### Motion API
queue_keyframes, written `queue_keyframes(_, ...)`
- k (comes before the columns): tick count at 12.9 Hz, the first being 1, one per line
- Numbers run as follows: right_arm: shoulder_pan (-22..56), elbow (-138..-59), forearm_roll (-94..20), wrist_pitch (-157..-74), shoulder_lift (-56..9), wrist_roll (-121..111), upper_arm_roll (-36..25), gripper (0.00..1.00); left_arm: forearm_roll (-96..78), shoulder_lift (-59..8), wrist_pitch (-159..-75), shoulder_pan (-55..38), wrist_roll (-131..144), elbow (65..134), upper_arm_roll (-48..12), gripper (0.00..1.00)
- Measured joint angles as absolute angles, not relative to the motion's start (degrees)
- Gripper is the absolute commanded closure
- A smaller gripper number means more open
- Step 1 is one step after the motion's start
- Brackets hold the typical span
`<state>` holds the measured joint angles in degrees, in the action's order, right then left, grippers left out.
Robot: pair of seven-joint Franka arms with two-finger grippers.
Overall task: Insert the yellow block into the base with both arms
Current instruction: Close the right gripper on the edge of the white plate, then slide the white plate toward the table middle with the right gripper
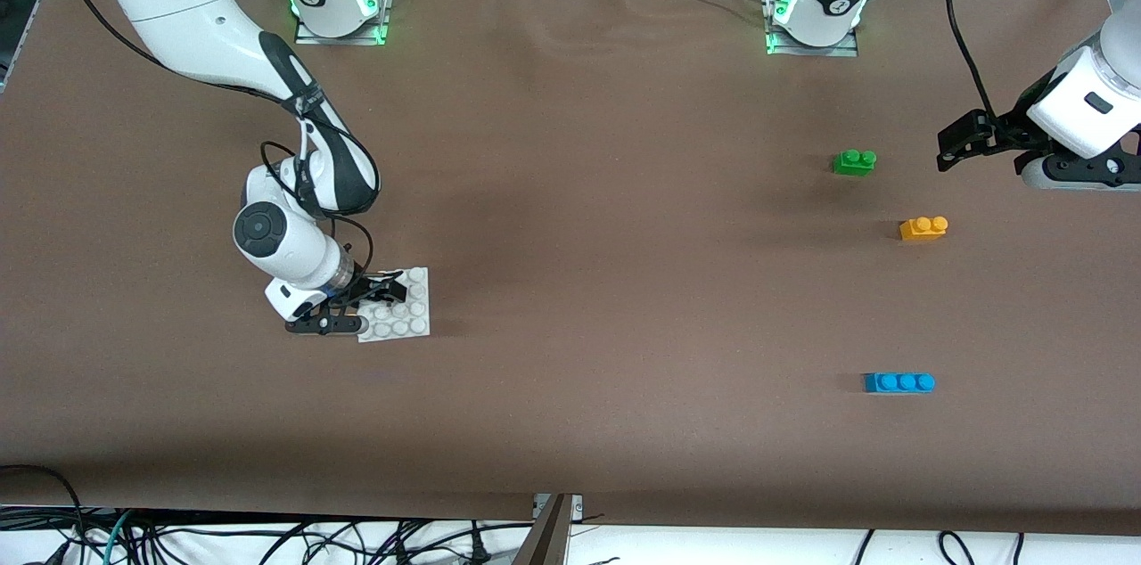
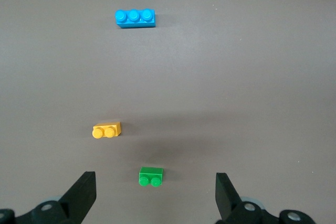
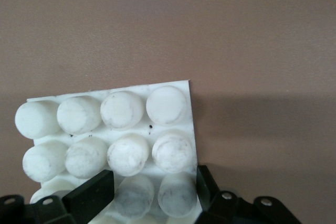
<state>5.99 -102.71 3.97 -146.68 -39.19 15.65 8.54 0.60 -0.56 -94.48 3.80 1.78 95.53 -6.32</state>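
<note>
At lower left, the base (image 1: 403,307) is clamped by the right gripper (image 1: 373,298); left gripper (image 1: 952,146) is held open. Three bricks are counted: yellow block (image 1: 923,228), green brick (image 1: 855,161), blue brick (image 1: 899,382).

Green brick (image 1: 854,162) and blue brick (image 1: 899,382) lie well apart on brown table (image 1: 624,280).

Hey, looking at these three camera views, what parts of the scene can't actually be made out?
- Base: in the front view, the right gripper covers its edge toward the right arm's end; in the right wrist view, the bottom edge and the jaws cut off its nearest studs.
- Left gripper: the left wrist view's bottom edge cuts off all but its fingertips.
- Yellow block: underside unseen everywhere.
</note>
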Motion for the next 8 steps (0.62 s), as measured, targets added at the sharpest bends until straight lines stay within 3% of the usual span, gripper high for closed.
queue_keyframes(8,17.17,-101.47,4.06,-148.42,-40.12,30.69,8.73,0.30,0.60,-0.56,-94.48,3.80,1.78,95.53,-6.31,0.00)
